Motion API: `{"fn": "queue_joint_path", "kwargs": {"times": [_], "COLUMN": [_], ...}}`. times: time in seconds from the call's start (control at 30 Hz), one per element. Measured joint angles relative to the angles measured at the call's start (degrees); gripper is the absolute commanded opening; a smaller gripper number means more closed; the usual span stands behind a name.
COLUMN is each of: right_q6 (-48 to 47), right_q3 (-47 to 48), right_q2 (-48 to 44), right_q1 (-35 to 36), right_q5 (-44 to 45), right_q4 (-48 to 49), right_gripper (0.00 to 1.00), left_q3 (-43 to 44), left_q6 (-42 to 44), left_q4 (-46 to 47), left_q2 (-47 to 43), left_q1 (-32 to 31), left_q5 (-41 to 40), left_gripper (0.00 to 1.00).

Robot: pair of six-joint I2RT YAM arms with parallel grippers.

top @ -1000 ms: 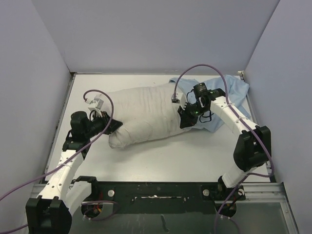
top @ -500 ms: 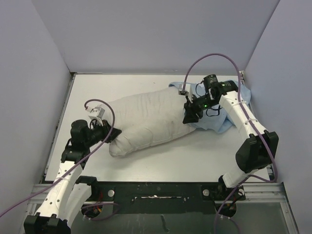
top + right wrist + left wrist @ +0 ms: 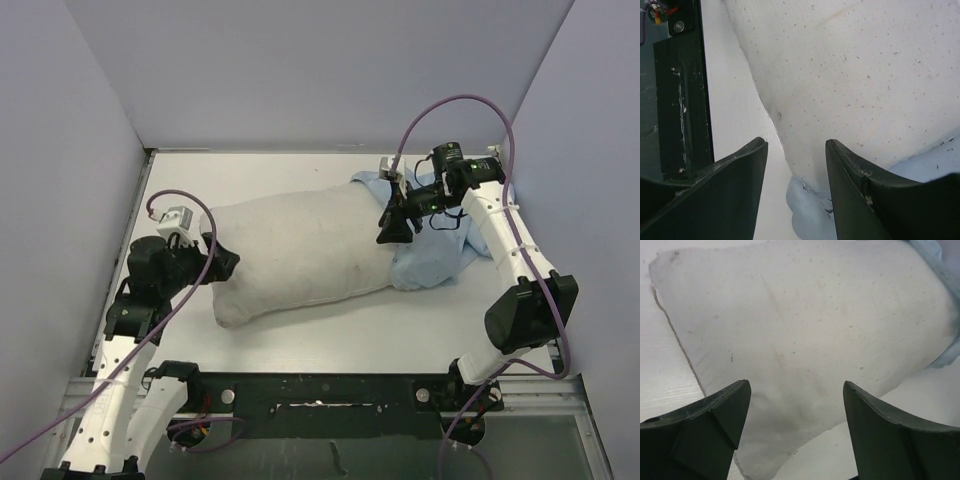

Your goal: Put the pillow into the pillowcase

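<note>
Looking past your L gripper (image 3: 222,265), jaws wide & empty, pillow (image 3: 300,250) runs lengthwise straight ahead to case (image 3: 435,255) under R gripper (image 3: 390,230), half-open, empty.

White worktop (image 3: 330,335), walled on three sides
Pale lilac-grey walls (image 3: 320,70) close its far, left and right edges (a black mounting bar (image 3: 330,388) runs along the near one).

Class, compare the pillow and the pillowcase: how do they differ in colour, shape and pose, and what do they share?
Colour: the pillow is off-white; the pillowcase is light blue. Shape: the pillow is plump and stuffed; the pillowcase is thin and crumpled. Pose: the pillow lies stretched out, mostly bare; the pillowcase bunches around its right end. Both are wrinkled fabric.
</note>
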Motion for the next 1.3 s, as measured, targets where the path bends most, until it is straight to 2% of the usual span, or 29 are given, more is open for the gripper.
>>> {"fn": "queue_joint_path", "kwargs": {"times": [0.13,0.3,0.4,0.47,0.6,0.67,0.8,0.9,0.93,1.0,1.1,1.13,1.2,1.27,1.3], "right_q6": [1.0,5.6,10.2,13.2,17.9,19.5,21.4,22.1,22.3,22.6,22.7,22.7,22.6,22.6,22.6], "right_q3": [0.0,1.1,2.1,2.3,2.3,2.3,2.3,2.3,2.3,2.3,2.3,2.3,2.5,3.2,3.8], "right_q2": [0.0,0.0,0.1,0.3,1.4,2.2,4.0,5.6,6.1,7.2,8.4,8.8,9.6,10.1,10.3], "right_q1": [-0.5,-0.6,-0.6,-0.6,-0.6,-0.3,1.2,3.1,3.6,4.6,5.3,5.5,5.6,5.8,6.0], "right_q5": [-0.2,2.4,6.6,10.1,16.7,19.6,24.4,27.2,28.0,29.5,31.2,31.7,32.2,32.1,31.9], "right_q4": [0.8,4.1,7.8,10.1,13.5,14.7,16.3,17.0,17.2,17.5,17.7,17.8,17.7,17.5,17.3], "right_gripper": [0.55,0.57,0.57,0.56,0.55,0.55,0.49,0.42,0.39,0.28,0.07,0.03,0.00,0.00,0.00], "left_q3": [5.7,8.4,8.4,8.5,11.1,13.1,14.1,14.2,14.3,14.3,14.3,14.3,14.3,14.3,14.3], "left_q6": [0.1,1.9,5.5,9.3,19.2,26.0,39.2,46.1,48.0,50.6,52.9,53.2,53.5,53.4,52.9], "left_q4": [-0.2,0.0,0.4,1.1,2.0,3.8,7.4,8.5,9.0,10.3,13.0,13.9,16.1,17.9,18.3], "left_q2": [-0.2,1.7,3.1,4.8,12.6,18.8,30.7,37.6,39.6,42.1,44.2,44.6,45.4,46.0,46.2], "left_q1": [0.0,-3.8,-12.1,-20.2,-38.4,-47.1,-56.8,-58.4,-58.3,-58.2,-57.7,-57.6,-56.9,-55.6,-54.9], "left_q5": [2.6,6.1,4.7,1.8,-9.4,-15.7,-23.3,-26.6,-27.8,-29.8,-32.0,-32.5,-33.1,-32.7,-32.3], "left_gripper": [0.66,0.68,0.73,0.78,0.92,0.95,0.95,0.95,0.93,0.82,0.54,0.45,0.15,0.02,0.00]}}
